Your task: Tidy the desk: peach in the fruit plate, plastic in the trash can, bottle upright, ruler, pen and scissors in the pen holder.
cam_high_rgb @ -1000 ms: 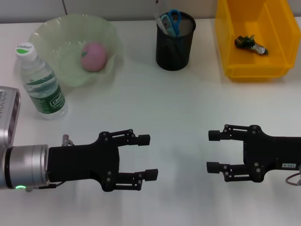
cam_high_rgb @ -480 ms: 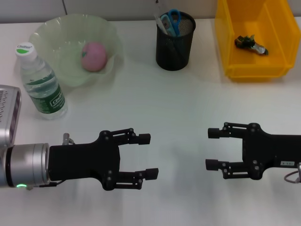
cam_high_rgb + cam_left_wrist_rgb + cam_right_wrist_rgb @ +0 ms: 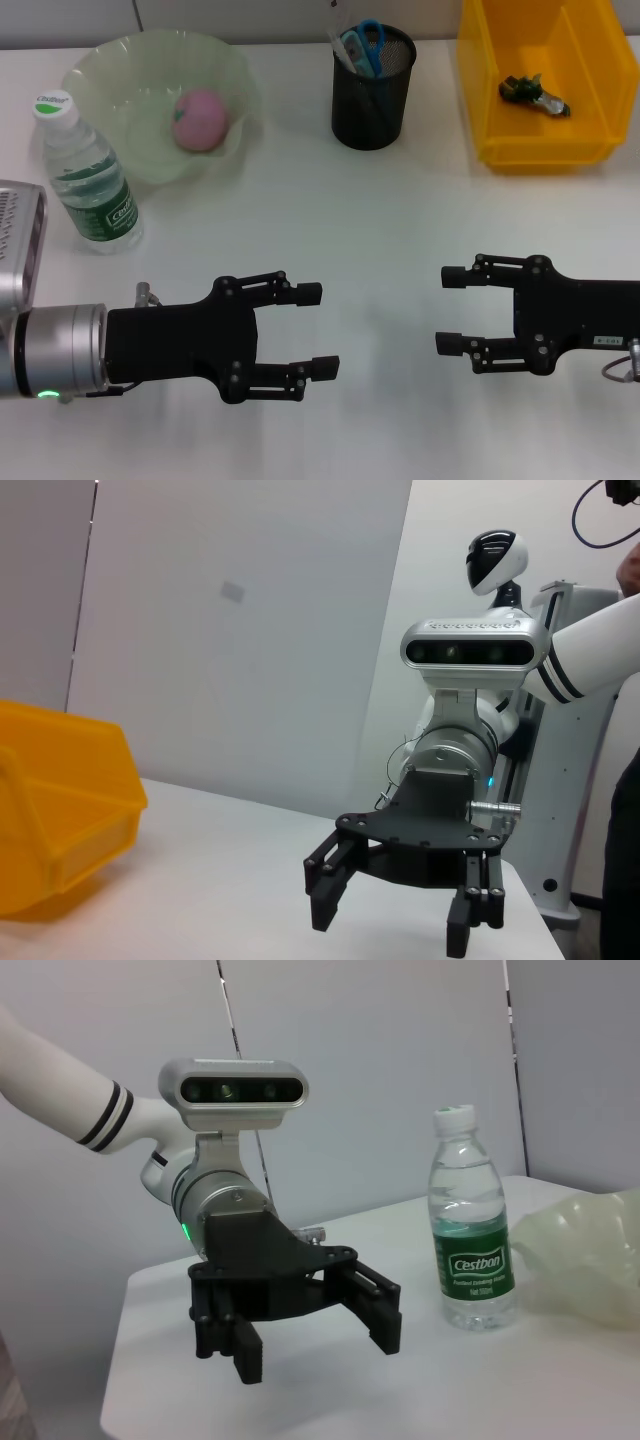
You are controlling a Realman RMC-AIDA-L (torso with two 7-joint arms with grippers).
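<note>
A pink peach point(image 3: 200, 120) lies in the pale green fruit plate point(image 3: 120, 65) at the back left. The water bottle point(image 3: 85, 170) point(image 3: 470, 1230) stands upright beside the plate. The black mesh pen holder point(image 3: 372, 100) holds blue-handled scissors point(image 3: 371, 38) and slim pale items point(image 3: 345, 48); I cannot tell ruler from pen. A crumpled plastic wrapper point(image 3: 535, 92) lies in the yellow trash can point(image 3: 590, 70). My left gripper point(image 3: 316, 331) point(image 3: 315, 1350) and right gripper point(image 3: 449, 310) point(image 3: 395, 925) hover open and empty over the near table, facing each other.
The grey thing at the left edge of the head view is the camera on the left arm's wrist. The yellow trash can point(image 3: 60, 820) also shows in the left wrist view, and the plate point(image 3: 580, 1260) in the right wrist view.
The right gripper has drifted slightly away from the near edge. The left gripper has hardly moved. Both stay open and empty.
</note>
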